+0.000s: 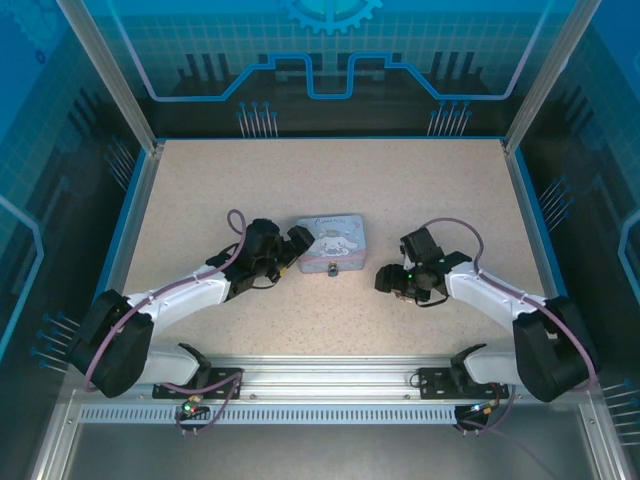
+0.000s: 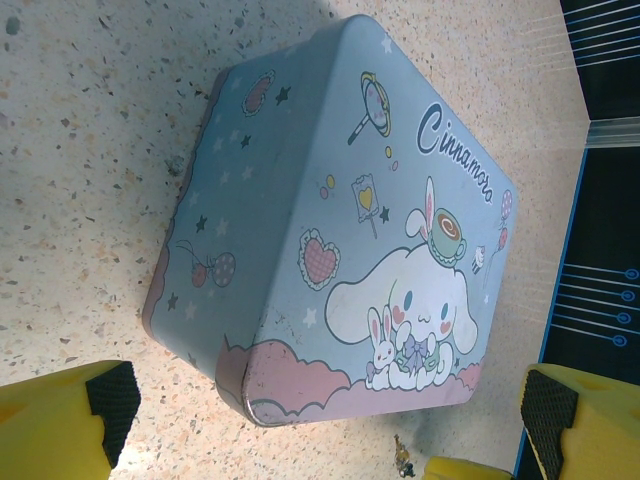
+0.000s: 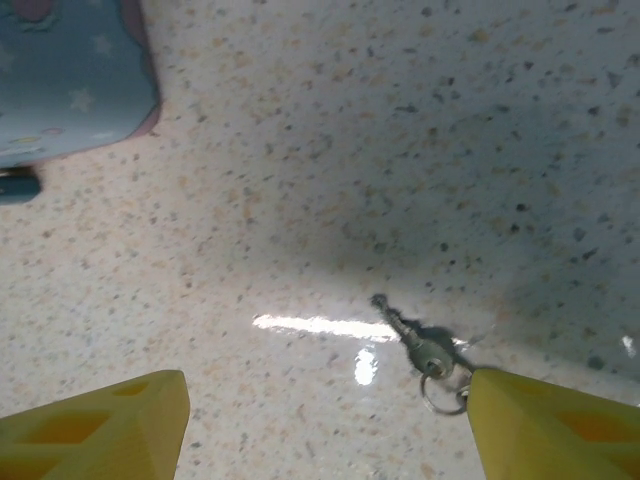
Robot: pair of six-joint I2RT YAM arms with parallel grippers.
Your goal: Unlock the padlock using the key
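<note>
The key [image 3: 412,338] lay flat on the speckled table [image 1: 200,180], in the gap between the right gripper's [image 3: 328,400] 2 yellow fingers [image 3: 100,430]. It sat far off centre. In the right wrist view its bow and a small split ring [image 3: 443,395] lay just beside the finger at the right of the frame, and whether the ring touched that finger could not be told. The finger at the left stood well apart from the key. Those fingers were spread wide and held nothing.

The key's long axis ran diagonally in that view. Its blade tip pointed up and left, toward the corner of the pastel cartoon tin [image 3: 70,80], and its bow pointed down and right.

The padlock [image 1: 332,268], a tiny dark piece, sat against the middle of the tin's near edge. In the right wrist view it showed as a dark greenish-blue shape [image 3: 18,185] at the left border, just below the tin's corner and well apart from the key.

From above, the right gripper [image 1: 385,278] sat low over the table to the right of the tin. The left gripper [image 1: 295,248] was at the tin's left end. Its black-padded fingers [image 2: 110,400] were also wide apart and empty, with the tin's pink-cloud edge just ahead of them.
</note>
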